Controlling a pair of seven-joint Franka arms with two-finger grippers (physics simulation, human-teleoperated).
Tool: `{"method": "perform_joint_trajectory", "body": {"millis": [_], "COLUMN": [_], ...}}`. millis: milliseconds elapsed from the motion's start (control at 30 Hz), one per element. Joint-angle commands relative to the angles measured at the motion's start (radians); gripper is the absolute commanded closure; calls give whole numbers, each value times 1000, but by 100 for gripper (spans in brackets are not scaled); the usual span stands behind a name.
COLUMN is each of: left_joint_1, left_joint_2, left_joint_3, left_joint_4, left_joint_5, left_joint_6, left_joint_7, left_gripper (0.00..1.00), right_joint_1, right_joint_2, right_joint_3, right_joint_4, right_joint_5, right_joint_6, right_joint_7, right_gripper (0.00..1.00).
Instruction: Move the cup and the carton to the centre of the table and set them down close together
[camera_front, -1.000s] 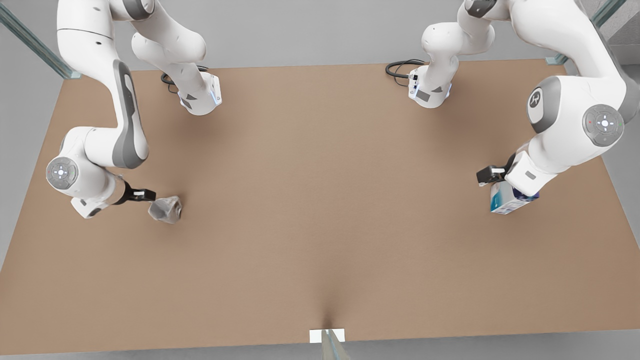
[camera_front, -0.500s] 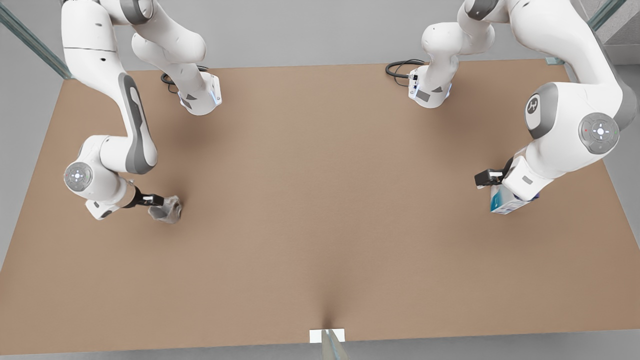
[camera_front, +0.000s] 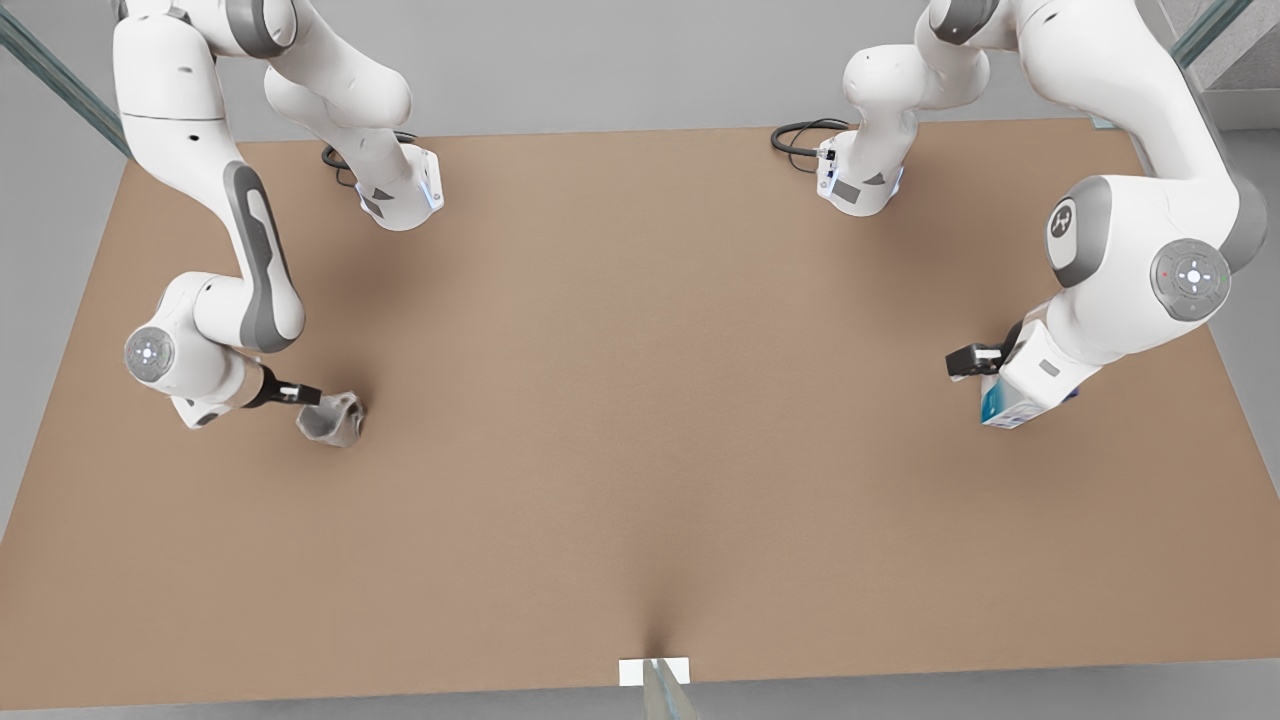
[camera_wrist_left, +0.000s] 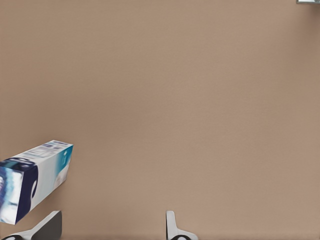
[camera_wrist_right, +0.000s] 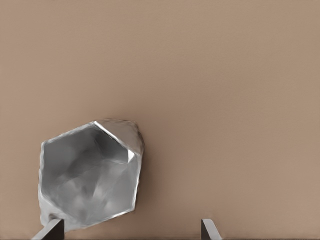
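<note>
The pale grey faceted cup (camera_front: 333, 420) stands on the tan table (camera_front: 640, 350) at the front view's left. My right gripper (camera_front: 303, 396) hangs just beside it, open; in the right wrist view the cup (camera_wrist_right: 90, 172) sits close to one fingertip (camera_wrist_right: 51, 231), partly inside the gap of the gripper (camera_wrist_right: 130, 229). The white and teal carton (camera_front: 1003, 410) with a dark top stands at the front view's right, half hidden under my left gripper (camera_front: 975, 362). In the left wrist view the carton (camera_wrist_left: 32, 177) lies off to one side of the open left gripper (camera_wrist_left: 110, 225).
Both arm bases (camera_front: 400, 195) (camera_front: 858, 180) are bolted at the table's far edge, with black cables (camera_front: 800, 135) beside them. A small white tag (camera_front: 654, 671) sits at the near edge. Bare tan tabletop stretches between the two objects.
The right gripper has edged closer to the cup, and the left arm's wrist has shifted a little over the carton. Cup and carton have stayed where they were.
</note>
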Motion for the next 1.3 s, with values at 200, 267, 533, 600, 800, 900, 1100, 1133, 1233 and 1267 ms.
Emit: {"method": "perform_joint_trajectory", "body": {"millis": [200, 267, 533, 600, 800, 900, 1100, 1133, 1233, 1267], "left_joint_1": [-4, -2, -1, -1, -1, -2, -1, -1, -1, -1], "left_joint_2": [9, 9, 20, 20, 20, 20, 20, 20, 20, 20], "left_joint_3": [0, 0, 0, 0, 0, 0, 0, -2, -2, -2], "left_joint_4": [0, 0, 3, 3, 3, 3, 3, 3, 3, 3], "left_joint_5": [2, 0, 0, 0, 0, 0, 0, 0, 0, 0], "left_joint_6": [8, 6, 8, 8, 6, 5, 3, 3, 2, 2], "left_joint_7": [0, 0, 0, 0, 0, 2, 0, -2, -2, -3], "left_gripper": [0, 0, 0, 0, 0, 0, 0, 0, 0, 0], "right_joint_1": [20, 31, 34, 32, 17, 24, 28, 31, 31, 31], "right_joint_2": [36, 43, 82, 88, 108, 123, 125, 125, 125, 125], "right_joint_3": [2, 2, 2, 2, 2, 2, 2, 2, 2, 2], "right_joint_4": [0, -2, -2, -2, -3, -15, -17, -15, -14, -12], "right_joint_5": [50, 62, 78, 76, 70, 75, 75, 75, 75, 75], "right_joint_6": [74, 109, 141, 154, 168, 204, 206, 204, 204, 203], "right_joint_7": [1, -4, -11, -13, -16, -16, -14, -16, -14, -13], "right_gripper": [0, 0, 0, 0, 0, 0, 45, 68, 79, 79]}}
